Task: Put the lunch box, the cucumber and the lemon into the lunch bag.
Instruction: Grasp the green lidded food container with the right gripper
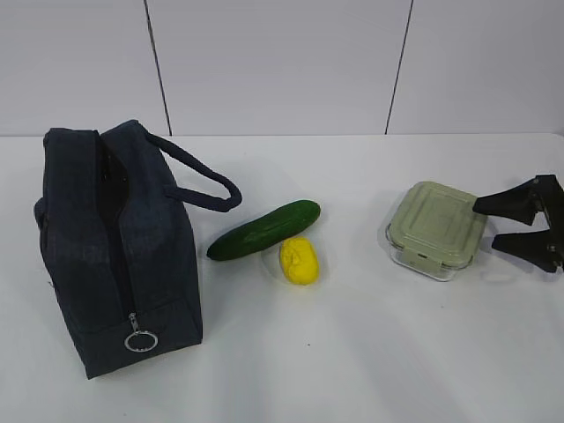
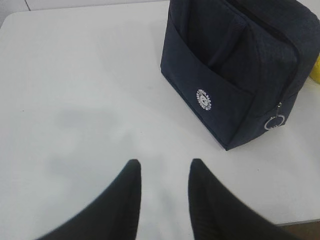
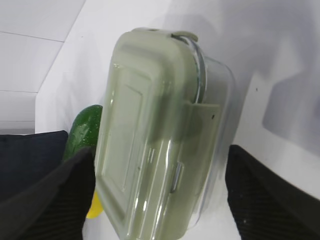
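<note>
The small square clear glass lunch box (image 1: 437, 229) with its pale green snap-lock lid sits flat on the white table (image 1: 370, 352), directly ahead of the right gripper (image 1: 504, 222). That gripper's black fingers (image 3: 47, 195) are spread wide, one to each side of the box; in the right wrist view the near end of the box lies between the fingers, neither of which visibly presses on it, so nothing is grasped. Beyond the box from those fingers, the long dark green cucumber (image 1: 265, 230) lies at a slant with the small bright yellow dimpled lemon (image 1: 299, 260) touching its near side. Farther on stands the boxy dark navy fabric lunch bag (image 1: 115, 238), upright, zipper open along its top, silver ring pull (image 1: 141, 341) hanging at the near end, loop handles toward the cucumber. The left gripper (image 2: 165, 172) hovers over bare table, its fingers partly parted and empty, the bag ahead and to their right, well apart
</note>
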Robot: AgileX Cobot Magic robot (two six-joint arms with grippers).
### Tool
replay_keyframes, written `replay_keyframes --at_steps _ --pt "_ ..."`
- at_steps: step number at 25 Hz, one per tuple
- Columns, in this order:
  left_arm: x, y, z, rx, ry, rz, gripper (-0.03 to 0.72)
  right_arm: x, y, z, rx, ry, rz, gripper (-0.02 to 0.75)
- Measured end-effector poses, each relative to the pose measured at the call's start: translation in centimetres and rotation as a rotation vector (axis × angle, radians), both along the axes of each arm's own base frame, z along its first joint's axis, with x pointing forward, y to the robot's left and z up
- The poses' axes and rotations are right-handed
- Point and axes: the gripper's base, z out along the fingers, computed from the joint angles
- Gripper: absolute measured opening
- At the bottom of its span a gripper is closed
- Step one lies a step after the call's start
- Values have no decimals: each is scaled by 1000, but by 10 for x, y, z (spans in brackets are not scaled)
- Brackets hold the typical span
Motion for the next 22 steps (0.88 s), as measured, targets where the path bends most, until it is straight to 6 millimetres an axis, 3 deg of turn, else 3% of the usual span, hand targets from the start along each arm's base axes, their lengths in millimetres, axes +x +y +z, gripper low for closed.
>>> replay_keyframes --at_steps 22 --pt "0 0 0 0 0 0 236 8 14 -9 -66 25 12 596"
